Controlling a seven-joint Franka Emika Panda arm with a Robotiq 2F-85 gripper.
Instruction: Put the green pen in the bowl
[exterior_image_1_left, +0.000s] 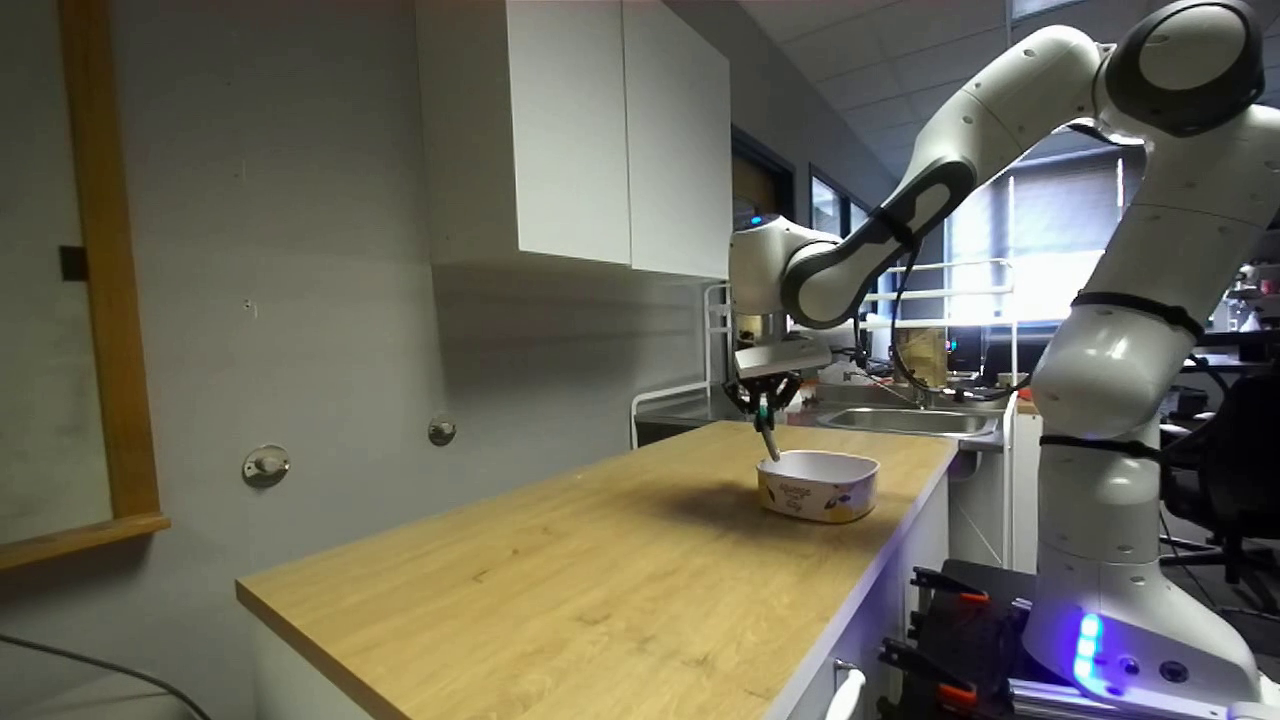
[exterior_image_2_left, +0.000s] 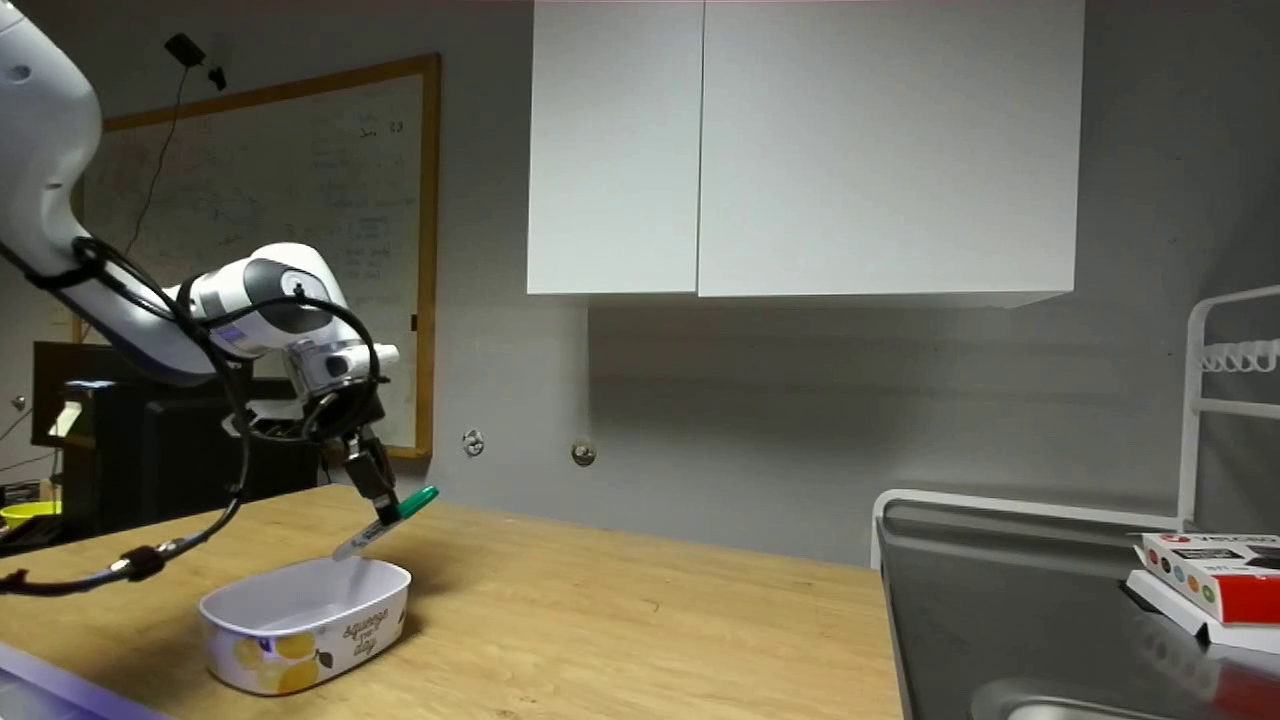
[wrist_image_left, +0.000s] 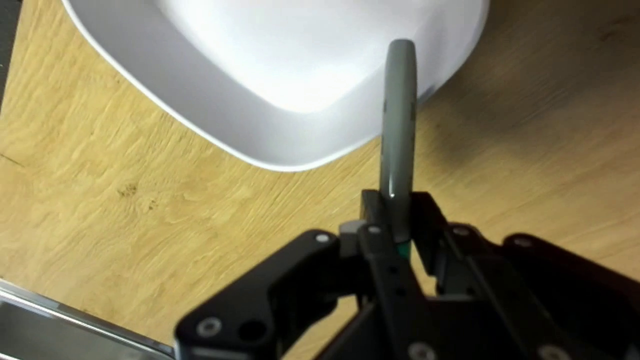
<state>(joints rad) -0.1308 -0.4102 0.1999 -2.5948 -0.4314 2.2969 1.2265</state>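
"what's your gripper (wrist_image_left: 398, 212) holding?"
"i've got it closed on the pen (wrist_image_left: 399, 135), tilted, green end up."
"and the grey end?"
"low, by the rim of the bowl (exterior_image_2_left: 310, 655); from here i can't tell if they touch."
"and the bowl?"
"on the counter (exterior_image_2_left: 640, 630), with its open side up."

Light wood-grain countertop (exterior_image_1_left: 560, 570), long, flat, a few small dark marks (wrist_image_left: 127, 190) in the surface. Directly on it, near one long edge: whitish bowl (exterior_image_2_left: 310, 650), standing upright, lemon print plus "squeeze the day" lettering on outer wall. Soft shadow (exterior_image_1_left: 705, 503) on wood just beside.
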